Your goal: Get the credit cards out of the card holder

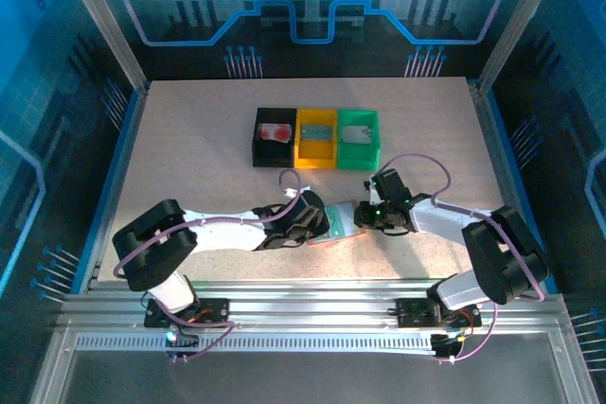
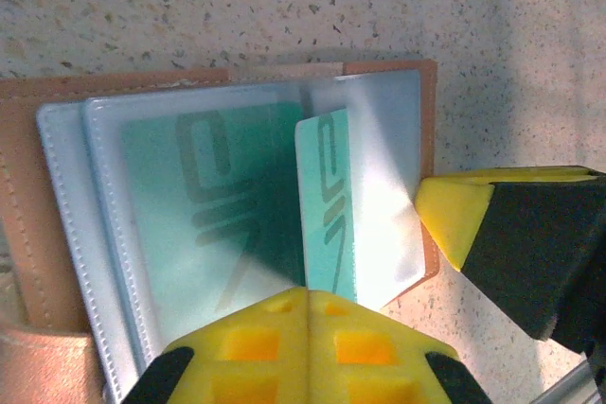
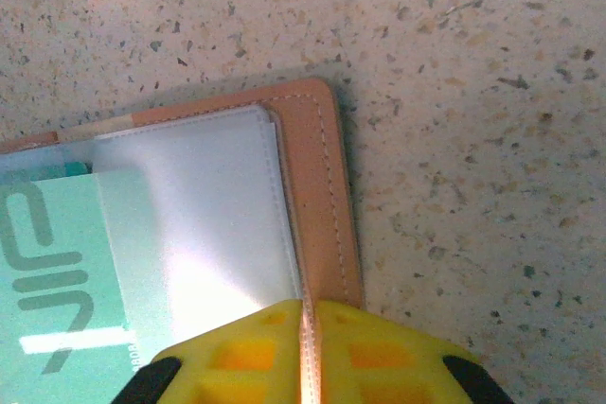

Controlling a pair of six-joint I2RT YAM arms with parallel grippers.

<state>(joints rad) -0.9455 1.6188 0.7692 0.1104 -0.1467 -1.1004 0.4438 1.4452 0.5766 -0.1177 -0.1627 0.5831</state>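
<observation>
The salmon-pink card holder (image 1: 341, 221) lies open on the table between my two grippers, its clear sleeves (image 2: 104, 224) facing up. A teal-green credit card (image 2: 324, 205) sticks out of a sleeve, and my left gripper (image 2: 308, 295) is shut on its near edge. The same teal pattern shows through the sleeve (image 2: 218, 205) to its left. My right gripper (image 3: 305, 307) is shut on the card holder's stitched leather edge (image 3: 322, 196), pinning it; its yellow fingertip (image 2: 454, 215) shows beside the holder's corner. From the right wrist the teal card (image 3: 57, 272) is half under a frosted sleeve.
Three square bins stand in a row behind the holder: black (image 1: 260, 149) with a red and white item inside, yellow (image 1: 316, 155) and green (image 1: 358, 152), each with a pale item in it. The arms (image 1: 237, 229) (image 1: 445, 219) reach in from both sides.
</observation>
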